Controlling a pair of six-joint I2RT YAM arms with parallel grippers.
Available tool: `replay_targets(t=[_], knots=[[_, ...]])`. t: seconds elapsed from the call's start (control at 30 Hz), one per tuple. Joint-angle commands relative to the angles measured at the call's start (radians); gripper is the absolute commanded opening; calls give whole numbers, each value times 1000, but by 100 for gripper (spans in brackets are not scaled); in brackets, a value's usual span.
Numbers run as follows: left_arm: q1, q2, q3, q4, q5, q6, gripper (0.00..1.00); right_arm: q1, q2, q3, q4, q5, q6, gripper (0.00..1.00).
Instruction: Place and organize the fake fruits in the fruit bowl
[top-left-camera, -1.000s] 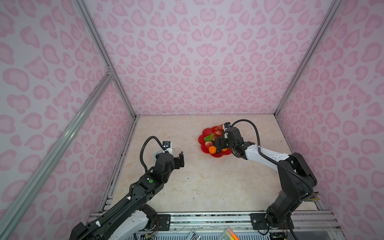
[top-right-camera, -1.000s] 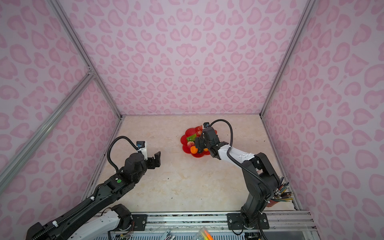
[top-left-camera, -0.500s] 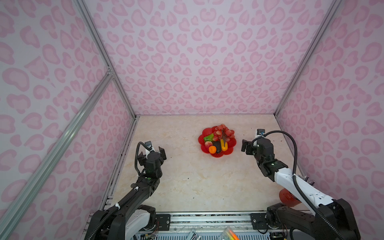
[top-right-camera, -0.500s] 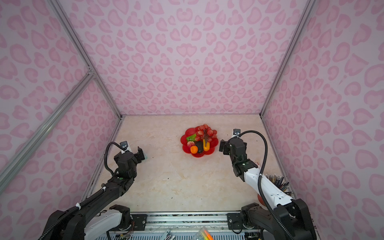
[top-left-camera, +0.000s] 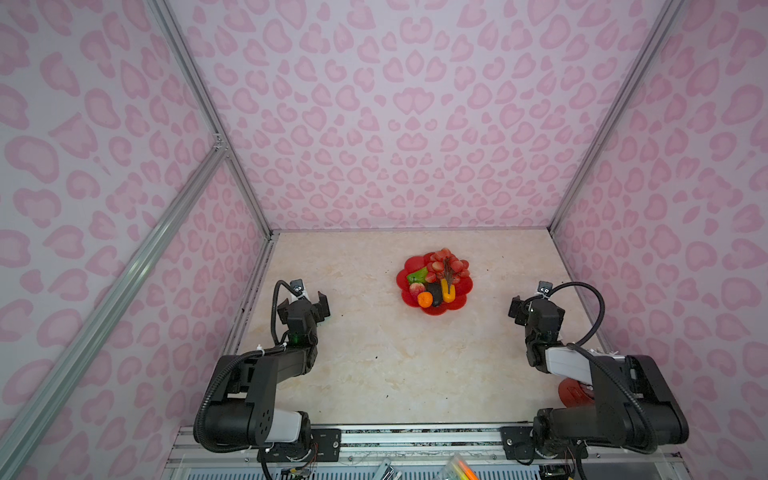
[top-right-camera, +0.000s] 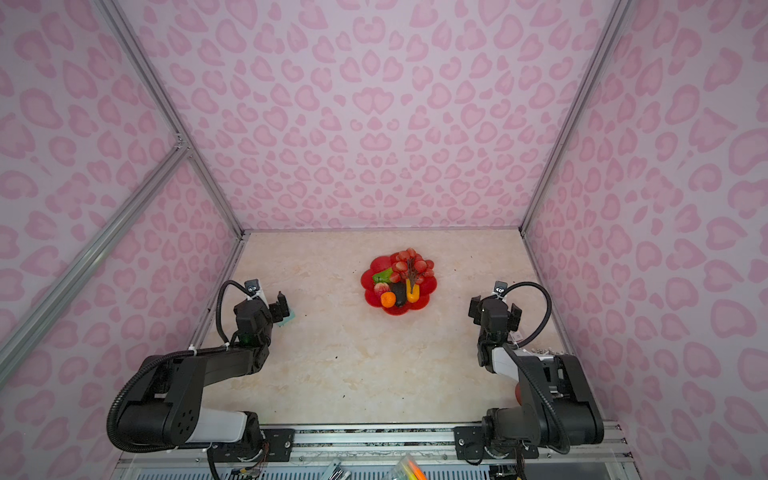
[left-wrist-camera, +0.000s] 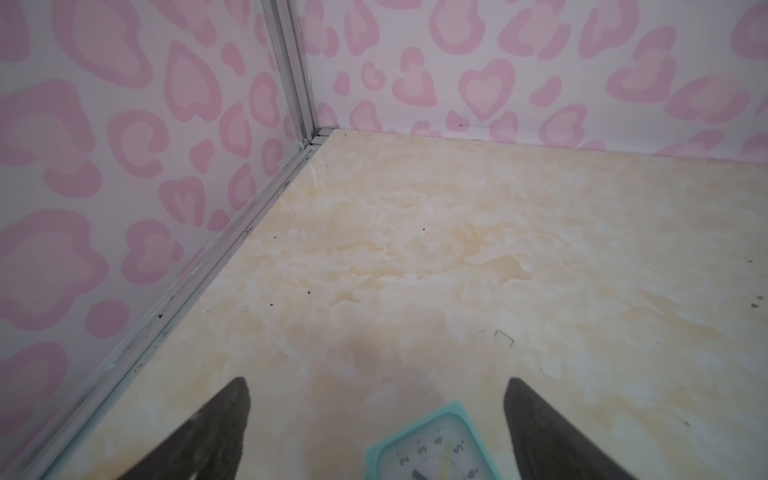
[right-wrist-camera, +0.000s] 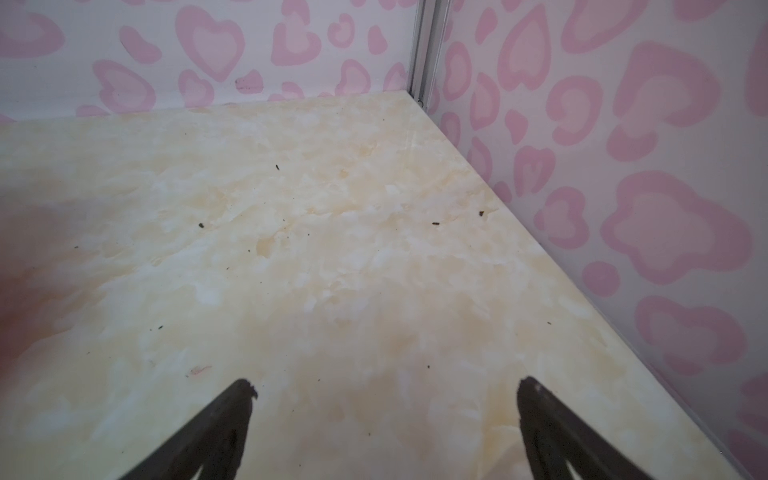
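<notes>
Room: pink heart-spotted walls (top-left-camera: 411, 124) closed in a cream marbled surface (top-left-camera: 395, 365) on three sides, with silver rails in the corners.
Left end effector (left-wrist-camera: 376, 390): spread wide and gripping nothing, it hung near the left edge of the surface, well apart from the dish.
Teal clock (left-wrist-camera: 432, 446): lay face up on the surface below the left end effector. In the wrist view it showed between the two fingers, touched by neither.
Fruit bowl (top-left-camera: 460, 302): red and petal-rimmed, it sat toward the back of the surface between the two arms and clear of both, with all six fruits inside it.
Green-yellow oblong (top-left-camera: 417, 275): at the bowl's left side, just beside the grapes.
Strawberry-like fruit (top-left-camera: 417, 289): just in front of the green one.
Tangerine (top-left-camera: 424, 299): at the front left, close to the rim.
Avocado (top-left-camera: 435, 294): between the tangerine and the yellow piece.
Yellow-orange oblong (top-left-camera: 448, 291): just right of the avocado.
Grape bunch (top-left-camera: 451, 264): filled the back right of the bowl, brown stem toward the front.
Right end effector (right-wrist-camera: 384, 388): fingers wide and empty over bare surface near the right wall.
Red round thing (top-left-camera: 571, 392): at the near right corner, mostly hidden behind the right arm.
</notes>
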Motion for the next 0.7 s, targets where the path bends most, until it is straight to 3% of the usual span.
replay_targets(t=[0.0,0.03,0.13,0.23,0.37,0.67], knots=[[36,15,6,86,87,-20,95,7,91,-37,318,-86,-51,99],[38,20,3,96,89,-19,95,8,131,-56,418,-122,-74,100],[39,32,1,110,100,-17,95,29,79,-27,268,-113,-91,100],[41,30,1,110,100,-17,97,58,128,-25,353,-23,-104,100],[41,29,0,112,100,-18,97,50,91,18,205,-33,-87,100],[41,28,-3,115,100,-16,97,38,98,16,220,-77,-89,100]])
